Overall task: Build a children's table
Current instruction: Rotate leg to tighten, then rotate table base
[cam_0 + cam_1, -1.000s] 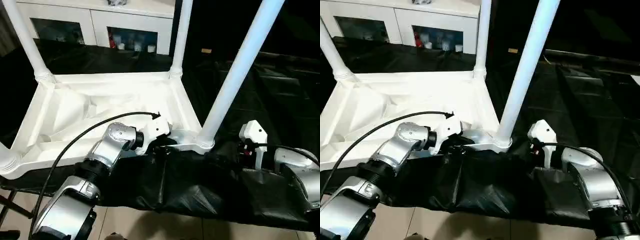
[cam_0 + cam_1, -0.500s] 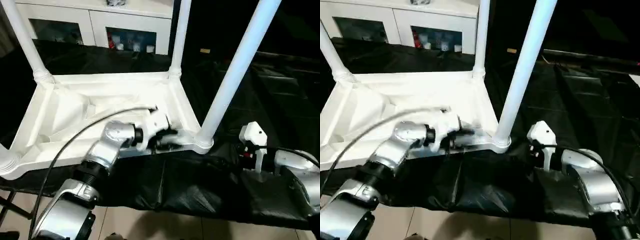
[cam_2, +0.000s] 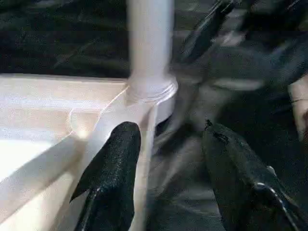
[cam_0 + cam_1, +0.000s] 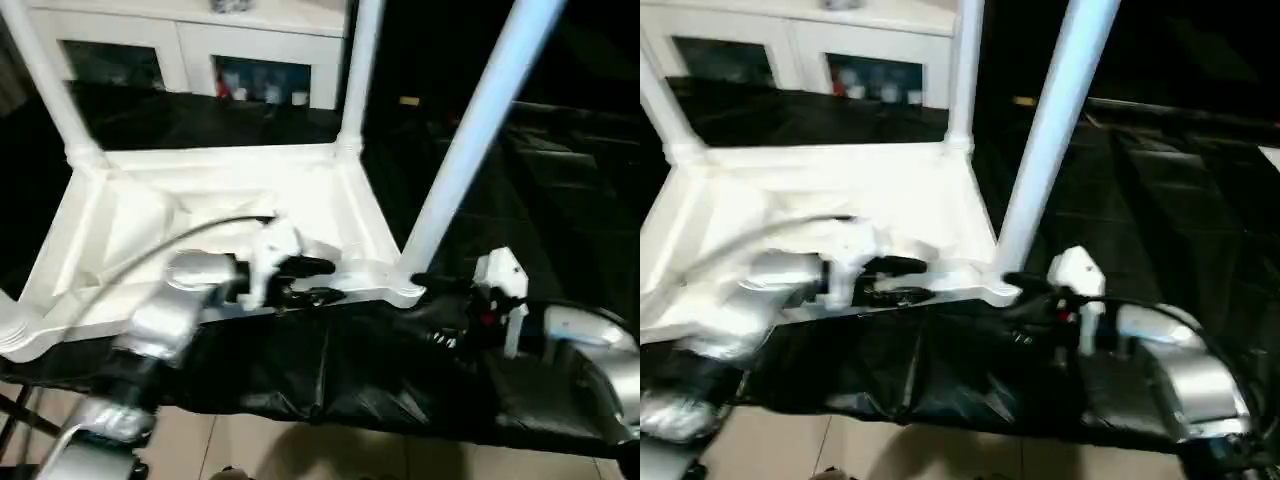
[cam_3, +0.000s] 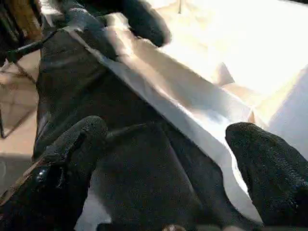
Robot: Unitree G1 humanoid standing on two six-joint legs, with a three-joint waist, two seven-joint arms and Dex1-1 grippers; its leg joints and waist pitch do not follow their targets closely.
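Sitting upside down on black cloth (image 4: 400,390), table top (image 4: 200,225) with legs (image 4: 470,140) plugged in, sticking up. Left gripper (image 3: 166,144) at near rim, fingers (image 3: 113,168) spread, one inside the rim, one outside, nothing squeezed. Near right corner leg straight ahead. Right gripper (image 5: 168,159) beside that corner, jaws wide apart over cloth, empty

Pretty dim room overall, and the black cloth (image 4: 400,390) just swallows the light. The white top (image 4: 200,215) is the bright spot and blows out to glare in the right wrist view. Head views are smeared with motion blur, worst on the left arm (image 4: 170,310). Wrist views are soft too, with the fingers (image 3: 113,163) close up and fuzzy.
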